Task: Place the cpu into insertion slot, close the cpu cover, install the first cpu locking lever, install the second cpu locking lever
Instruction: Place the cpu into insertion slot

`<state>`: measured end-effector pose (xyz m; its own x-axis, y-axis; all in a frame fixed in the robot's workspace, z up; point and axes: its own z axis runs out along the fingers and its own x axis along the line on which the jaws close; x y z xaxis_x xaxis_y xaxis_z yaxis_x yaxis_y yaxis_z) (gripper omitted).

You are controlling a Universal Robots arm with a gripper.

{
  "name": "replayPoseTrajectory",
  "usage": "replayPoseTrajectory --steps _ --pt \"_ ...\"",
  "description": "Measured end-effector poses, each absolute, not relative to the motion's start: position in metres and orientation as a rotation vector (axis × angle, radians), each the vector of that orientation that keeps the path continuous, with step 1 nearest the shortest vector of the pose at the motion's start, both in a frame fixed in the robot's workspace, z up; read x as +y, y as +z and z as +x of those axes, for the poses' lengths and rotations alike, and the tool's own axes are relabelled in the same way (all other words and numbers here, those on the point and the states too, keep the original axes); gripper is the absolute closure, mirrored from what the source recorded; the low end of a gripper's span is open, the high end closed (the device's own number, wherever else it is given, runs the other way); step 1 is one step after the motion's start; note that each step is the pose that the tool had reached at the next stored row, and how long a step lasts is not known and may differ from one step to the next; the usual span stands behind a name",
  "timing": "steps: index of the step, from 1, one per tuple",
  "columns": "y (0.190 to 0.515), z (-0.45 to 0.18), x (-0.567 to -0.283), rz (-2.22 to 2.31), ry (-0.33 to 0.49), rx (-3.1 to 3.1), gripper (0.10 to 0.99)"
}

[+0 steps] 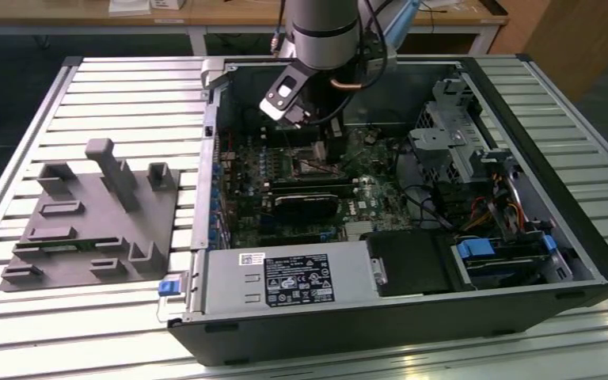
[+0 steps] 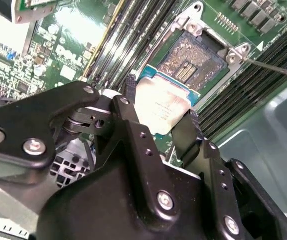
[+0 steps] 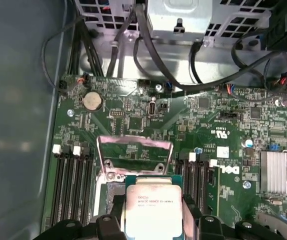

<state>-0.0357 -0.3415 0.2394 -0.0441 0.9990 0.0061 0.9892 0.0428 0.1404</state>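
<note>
The gripper (image 2: 159, 111) hung just above the insertion slot (image 2: 191, 61), inside the open computer case (image 1: 589, 261). Its two black fingers (image 2: 131, 100) were pinching the cpu (image 2: 162, 106) by opposite edges. In the second wrist view the chip's pale metal face overlapped the slot's near rim, and the slot's field of gold contacts lay bare, so the chip was not seated.

In the first wrist view the cpu (image 3: 152, 210) was held just in front of the slot (image 3: 107, 192). The cpu cover (image 3: 133, 152) stood swung up at the slot's far edge, its open metal frame showing the board through it. A thin locking lever (image 2: 273, 66) ran out from one corner of the slot's frame. Rows of memory slots (image 2: 128, 35) flanked the slot on both sides.

In the exterior view the gripper (image 1: 318, 146) reached down over the slot (image 1: 315, 164). A long black card (image 1: 304, 198) lay just beside the slot. The labelled power-supply box (image 1: 283, 279) lay beyond that card, well apart from the slot. A grey fixture block (image 1: 93, 214) rested on the slatted desk (image 1: 114, 87) outside the case, farthest from the slot.
</note>
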Motion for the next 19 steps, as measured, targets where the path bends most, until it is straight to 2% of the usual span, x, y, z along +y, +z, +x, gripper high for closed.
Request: replayPoseTrajectory --steps 19 --pt "0.222 -0.049 -0.325 2.087 0.129 2.185 0.549"
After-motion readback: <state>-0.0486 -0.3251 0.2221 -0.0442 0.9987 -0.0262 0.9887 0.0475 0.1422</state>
